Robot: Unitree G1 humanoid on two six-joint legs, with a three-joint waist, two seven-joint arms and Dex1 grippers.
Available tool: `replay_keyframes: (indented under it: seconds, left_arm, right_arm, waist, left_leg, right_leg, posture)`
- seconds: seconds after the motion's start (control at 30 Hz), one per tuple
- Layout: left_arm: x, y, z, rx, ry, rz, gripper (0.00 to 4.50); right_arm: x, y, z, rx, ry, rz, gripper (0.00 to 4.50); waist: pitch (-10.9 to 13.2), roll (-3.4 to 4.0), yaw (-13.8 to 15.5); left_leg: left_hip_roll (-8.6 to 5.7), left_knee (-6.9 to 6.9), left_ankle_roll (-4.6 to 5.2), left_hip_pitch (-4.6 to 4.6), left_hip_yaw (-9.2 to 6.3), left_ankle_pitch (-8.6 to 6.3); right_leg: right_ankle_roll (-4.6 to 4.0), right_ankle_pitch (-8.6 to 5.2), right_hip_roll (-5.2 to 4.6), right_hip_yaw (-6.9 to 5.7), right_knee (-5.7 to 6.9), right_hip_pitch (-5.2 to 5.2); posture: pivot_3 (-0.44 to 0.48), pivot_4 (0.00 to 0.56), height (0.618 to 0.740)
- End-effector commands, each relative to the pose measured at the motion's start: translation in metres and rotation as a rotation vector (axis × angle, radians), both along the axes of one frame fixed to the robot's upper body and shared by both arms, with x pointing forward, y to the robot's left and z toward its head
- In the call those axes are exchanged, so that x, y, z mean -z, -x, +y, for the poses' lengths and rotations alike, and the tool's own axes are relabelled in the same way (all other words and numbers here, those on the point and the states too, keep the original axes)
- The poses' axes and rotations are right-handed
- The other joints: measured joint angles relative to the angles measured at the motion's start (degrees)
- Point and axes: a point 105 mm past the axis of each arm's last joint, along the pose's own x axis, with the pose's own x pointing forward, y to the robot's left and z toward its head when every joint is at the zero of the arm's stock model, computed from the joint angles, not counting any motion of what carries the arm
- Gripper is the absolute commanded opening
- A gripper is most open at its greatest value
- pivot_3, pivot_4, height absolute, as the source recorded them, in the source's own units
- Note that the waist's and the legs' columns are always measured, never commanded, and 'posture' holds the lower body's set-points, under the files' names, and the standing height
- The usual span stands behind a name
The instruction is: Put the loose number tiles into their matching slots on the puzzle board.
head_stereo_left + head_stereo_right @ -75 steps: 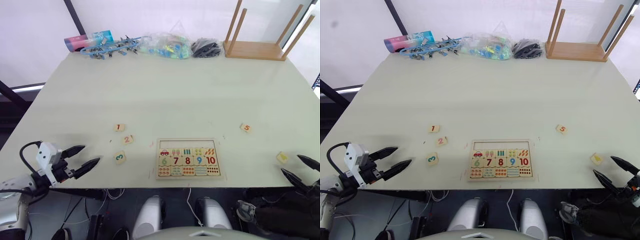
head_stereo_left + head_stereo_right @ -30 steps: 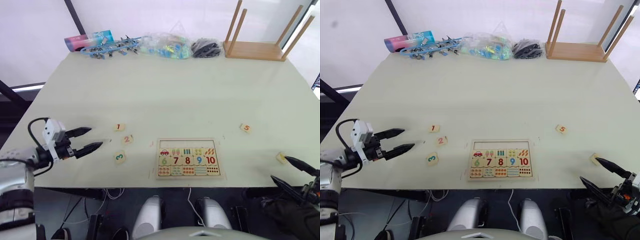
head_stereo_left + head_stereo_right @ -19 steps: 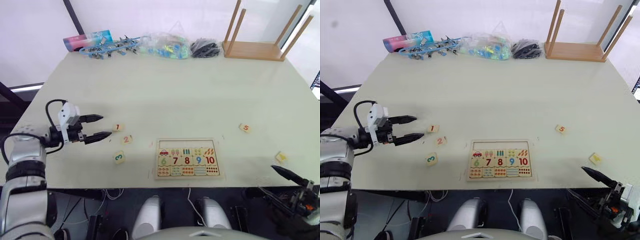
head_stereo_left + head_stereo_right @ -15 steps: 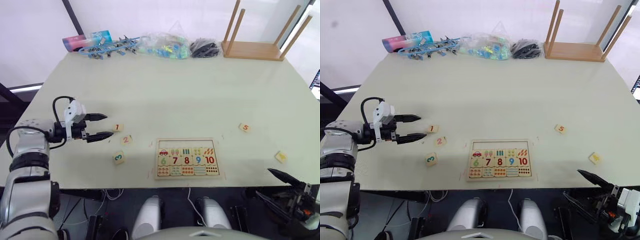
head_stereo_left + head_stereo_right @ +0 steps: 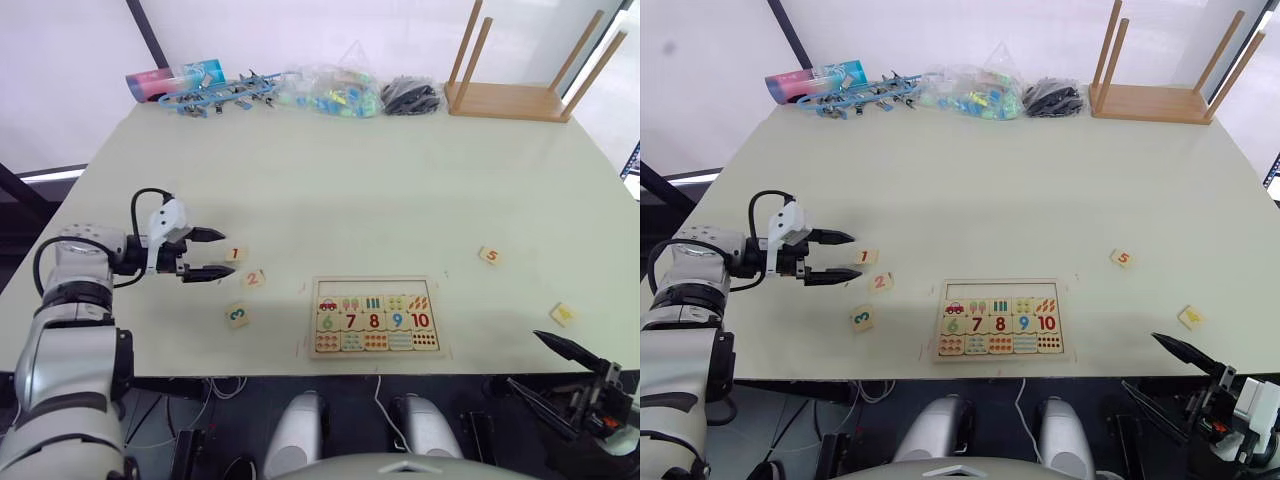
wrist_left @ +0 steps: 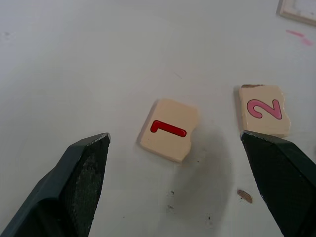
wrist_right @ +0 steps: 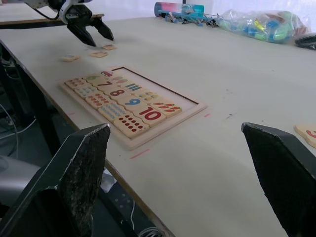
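Note:
The puzzle board (image 5: 376,281) lies near the table's front edge, with its row of bare slots (image 5: 375,291) along the far side, above the tiles 6 to 10. Left of the board lie the loose tiles: red 1 (image 5: 236,254), pink 2 (image 5: 253,279) and green 3 (image 5: 238,315). Orange 5 (image 5: 490,256) and yellow 4 (image 5: 564,314) lie to its right. My left gripper (image 5: 228,252) is open just above the table, its fingers straddling tile 1 (image 6: 169,130) without touching it. My right gripper (image 5: 526,360) is open and empty, off the front edge below tile 4.
Along the far edge stand a pink-and-blue tube (image 5: 175,80), blue toy parts (image 5: 215,97), a bag of coloured pieces (image 5: 330,92), a black bundle (image 5: 412,95) and an upturned wooden stool (image 5: 510,100). A wide stretch of bare tabletop separates these from the board.
My left gripper has travelled right and further onto the table, from the front left corner to tile 1. My right gripper has moved from beside tile 4 to off the front edge.

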Motion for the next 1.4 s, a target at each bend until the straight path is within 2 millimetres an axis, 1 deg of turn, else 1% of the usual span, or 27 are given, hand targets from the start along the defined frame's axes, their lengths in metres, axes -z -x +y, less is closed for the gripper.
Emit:
replay_keyframes:
  seconds: [0.03,0.13,0.27,0.37,0.4,0.47,0.5,0.73,0.9,1.0,1.17,1.3,1.4]
  left_arm:
    - [-0.003,-0.011,-0.005,-0.026,-0.013,-0.033,4.50]
    - [0.000,-0.015,-0.010,-0.040,-0.005,-0.037,4.50]
    - [0.001,-0.019,-0.009,-0.067,-0.009,-0.043,4.50]
    - [0.000,-0.017,-0.007,-0.078,0.005,-0.031,3.68]
    - [0.000,-0.017,-0.007,-0.081,0.006,-0.032,3.22]
    - [0.000,-0.017,-0.006,-0.083,0.003,-0.034,2.12]
    - [0.000,-0.017,-0.006,-0.079,0.004,-0.032,1.64]
    - [0.003,-0.013,-0.008,-0.055,0.019,-0.015,1.64]
    - [0.004,-0.012,-0.006,-0.069,0.019,-0.010,1.64]
    - [0.001,-0.013,-0.006,-0.067,0.028,-0.017,1.64]
    - [-0.007,-0.012,-0.006,-0.046,0.040,-0.030,1.64]
    - [-0.026,-0.010,-0.009,0.025,0.067,-0.052,1.64]
    - [-0.035,-0.008,-0.009,0.065,0.068,-0.060,1.64]
  right_arm:
    - [-0.010,-0.002,-0.001,-0.001,0.012,-0.046,4.47]
    - [-0.012,-0.003,-0.001,0.000,0.013,-0.052,4.47]
    - [-0.014,-0.004,-0.001,-0.001,0.015,-0.058,4.47]
    - [-0.016,-0.004,-0.001,0.000,0.015,-0.062,4.50]
    - [-0.016,-0.004,0.000,0.000,0.015,-0.062,4.50]
    - [-0.016,-0.004,0.000,-0.001,0.014,-0.062,4.50]
    - [-0.017,-0.005,0.000,-0.001,0.013,-0.062,4.50]
    - [-0.018,-0.006,0.002,-0.004,0.011,-0.064,4.50]
    - [-0.020,-0.008,0.004,-0.013,0.011,-0.064,4.50]
    - [-0.021,-0.009,0.005,-0.018,0.009,-0.067,4.50]
    - [-0.022,-0.010,0.007,-0.028,0.006,-0.070,4.50]
    - [-0.023,-0.011,0.009,-0.054,0.001,-0.065,4.50]
    - [-0.023,-0.011,0.011,-0.066,0.000,-0.061,4.50]
  waist:
    - [0.0,-0.01,0.1]
    - [0.0,-0.01,0.2]
    - [0.0,0.00,0.2]
    - [0.0,0.00,0.1]
    - [0.0,0.00,0.0]
    - [0.0,0.00,0.0]
    - [0.0,0.00,0.0]
    - [0.0,0.00,0.0]
    - [0.0,0.00,0.0]
    - [0.0,0.00,0.0]
    - [0.0,0.00,0.0]
    - [0.0,-0.02,0.0]
    - [0.0,-0.03,0.0]
  left_leg:
    - [-0.01,0.00,0.00,0.00,0.00,0.00]
    - [-0.02,0.04,0.00,0.00,-0.03,0.00]
    - [-0.03,0.08,0.00,0.01,-0.04,0.01]
    - [-0.04,0.11,0.01,0.02,-0.02,0.01]
    - [-0.03,0.11,0.00,0.02,-0.02,0.01]
    - [-0.03,0.12,0.00,0.02,-0.02,0.01]
    - [-0.03,0.12,0.00,0.02,-0.01,0.01]
    - [-0.04,0.12,0.00,0.01,0.00,0.01]
    - [-0.04,0.12,0.01,0.01,0.00,0.01]
    - [-0.04,0.13,0.00,0.01,0.00,0.01]
    - [-0.05,0.14,0.00,0.00,0.02,0.01]
    - [-0.05,0.16,0.00,-0.01,0.18,0.01]
    - [-0.02,0.19,0.00,-0.02,0.27,0.01]
  right_leg:
    - [0.01,0.00,0.00,0.00,0.00,0.00]
    - [0.04,0.01,-0.01,0.00,0.04,0.02]
    - [0.06,0.02,-0.01,-0.01,0.07,0.03]
    - [0.07,0.03,-0.01,0.00,0.09,0.03]
    - [0.07,0.03,0.00,0.00,0.09,0.03]
    - [0.07,0.03,0.00,0.00,0.09,0.03]
    - [0.06,0.04,0.00,0.00,0.09,0.03]
    - [0.05,0.04,0.00,0.01,0.09,0.03]
    - [0.05,0.04,0.00,0.01,0.09,0.03]
    - [0.06,0.04,0.00,0.01,0.09,0.03]
    - [0.05,0.05,0.01,0.01,0.09,0.03]
    - [0.05,0.05,0.04,0.01,0.09,0.03]
    - [0.05,0.05,0.05,0.01,0.09,0.03]
  posture:
    - [0.000,0.150,0.740]
    - [0.000,0.150,0.740]
    - [0.000,0.150,0.740]
    - [0.000,0.150,0.740]
    - [0.000,0.150,0.740]
    - [0.000,0.150,0.740]
    - [0.000,0.150,0.740]
    - [0.000,0.150,0.740]
    - [0.000,0.150,0.740]
    - [0.000,0.150,0.740]
    - [0.000,0.150,0.740]
    - [0.000,0.150,0.740]
    - [0.000,0.150,0.740]
